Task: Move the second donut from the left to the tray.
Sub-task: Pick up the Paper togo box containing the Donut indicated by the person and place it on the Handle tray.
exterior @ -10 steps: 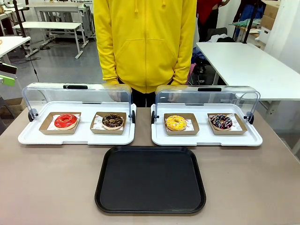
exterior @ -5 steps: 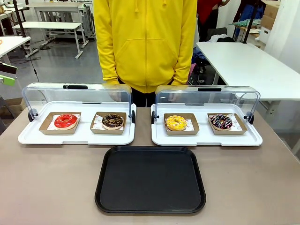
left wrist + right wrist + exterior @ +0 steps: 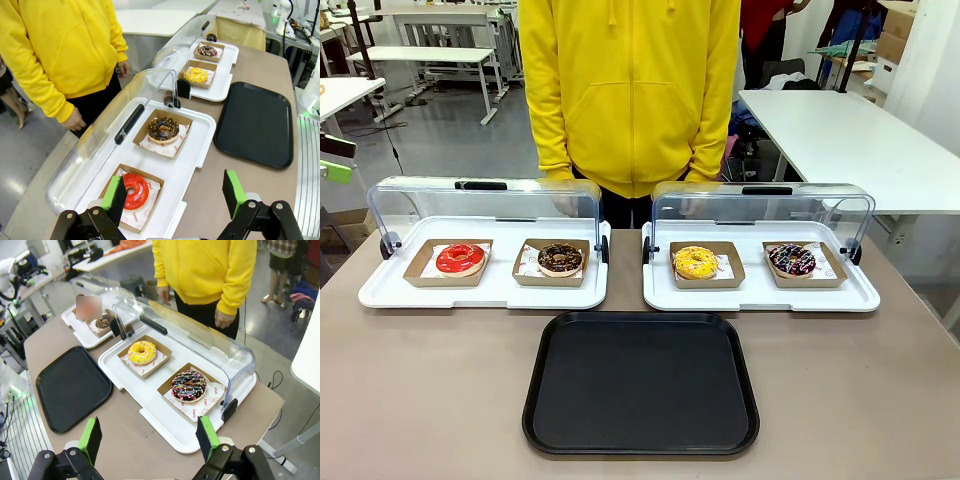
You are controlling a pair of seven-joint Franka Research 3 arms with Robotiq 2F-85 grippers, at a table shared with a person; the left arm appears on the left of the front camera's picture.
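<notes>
While it's empty, left gripper [image 3: 174,189] gapes wide.

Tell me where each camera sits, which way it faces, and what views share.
Front view: fixed on the robot's side, facing across the table at the person's yellow hoodie; black tray nearest.
Left wrist view: above the table's left end, looking past the open left gripper at the red donut and chocolate sprinkled donut.
Right wrist view: above the right end, past the open right gripper at the yellow donut and drizzled donut.
Shared: both wrist views show the black tray and yellow donut.
</notes>
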